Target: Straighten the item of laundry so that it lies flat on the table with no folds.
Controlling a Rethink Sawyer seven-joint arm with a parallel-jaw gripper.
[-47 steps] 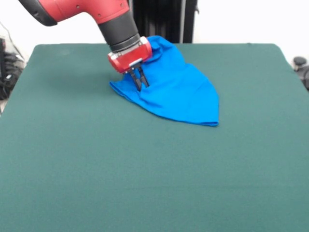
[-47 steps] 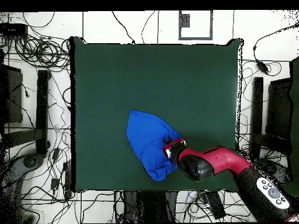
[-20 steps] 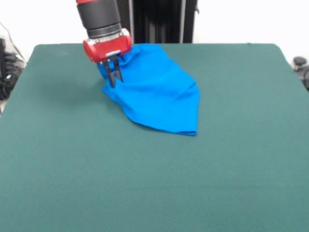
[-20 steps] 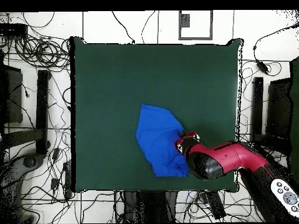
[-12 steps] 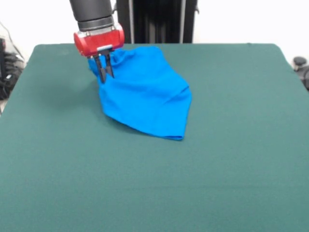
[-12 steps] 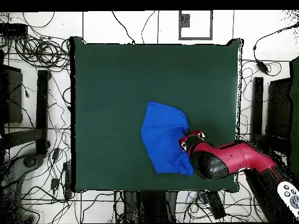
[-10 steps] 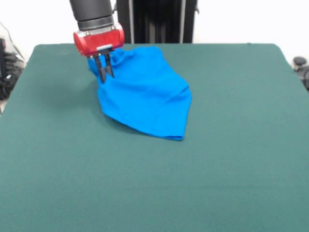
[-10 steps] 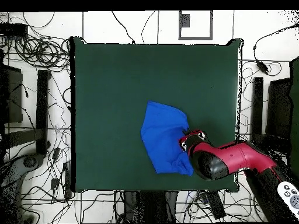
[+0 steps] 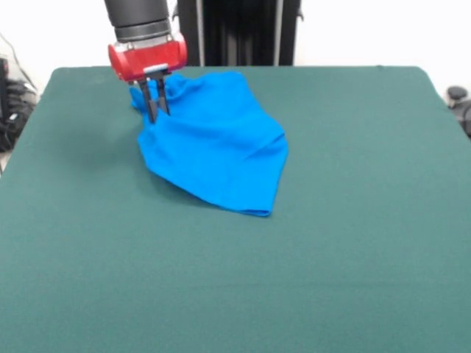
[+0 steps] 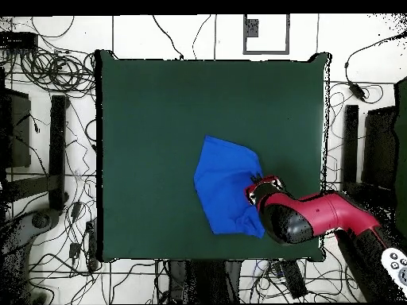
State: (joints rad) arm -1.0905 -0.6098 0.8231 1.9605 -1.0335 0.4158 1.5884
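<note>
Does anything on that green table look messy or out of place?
Yes: the blue T-shirt is not spread out. It lies bunched and folded into a rough wedge on the table, with creases across it. The gripper is closed, pinching its edge.

Bright, even, diffuse lighting. A faint soft shadow lies on the large dark green felt-topped table (image 9: 88, 243) beside the red-and-black gripper (image 9: 154, 110). No glare; focus is fairly sharp throughout.
</note>
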